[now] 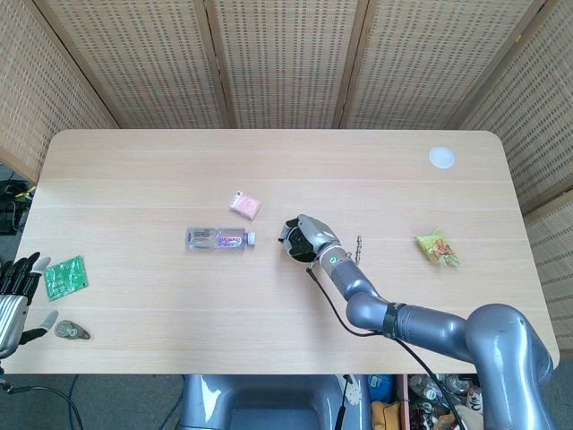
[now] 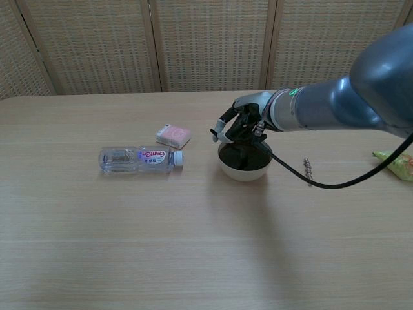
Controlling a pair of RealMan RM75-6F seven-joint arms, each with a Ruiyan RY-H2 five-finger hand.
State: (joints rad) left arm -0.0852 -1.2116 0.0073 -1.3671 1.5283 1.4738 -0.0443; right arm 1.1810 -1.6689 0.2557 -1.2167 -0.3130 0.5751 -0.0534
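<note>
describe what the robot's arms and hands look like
The right arm is smooth silver-grey metal with a small green light near the wrist and a black cable trailing from it. The right hand is silver with black fingers. The left hand, at the table edge, has black fingers on a ribbed silver palm.

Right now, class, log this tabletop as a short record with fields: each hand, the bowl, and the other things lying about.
right hand: low over the bowl, holding a dark spoon; spoon tip hidden
bowl: white, dark contents, mid-table
left hand: at the table's near left edge, fingers apart, holding nothing
water bottle: lying on its side, left of the bowl
pink packet: behind the bottle
green snack bag: right of the bowl
white disc: far right corner
</note>
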